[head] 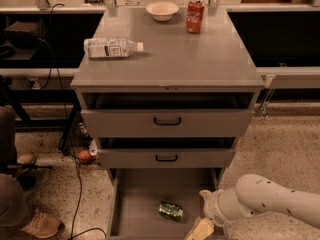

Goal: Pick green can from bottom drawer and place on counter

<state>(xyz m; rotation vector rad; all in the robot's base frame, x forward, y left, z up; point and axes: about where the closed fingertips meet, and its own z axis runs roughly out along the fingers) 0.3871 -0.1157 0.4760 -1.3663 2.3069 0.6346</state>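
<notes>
The green can (171,210) lies on its side on the floor of the open bottom drawer (135,204), near the middle front. My gripper (200,230) is at the bottom edge of the view, low over the drawer's front right, just right of the can and apart from it. The white arm (272,199) reaches in from the right. The grey counter (170,54) tops the cabinet above.
On the counter lie a plastic bottle (111,47), a white bowl (162,10) and a red Coca-Cola can (195,15). Two upper drawers (167,121) stand slightly open. A person's legs and shoe (30,219) and cables (77,194) are on the floor at left.
</notes>
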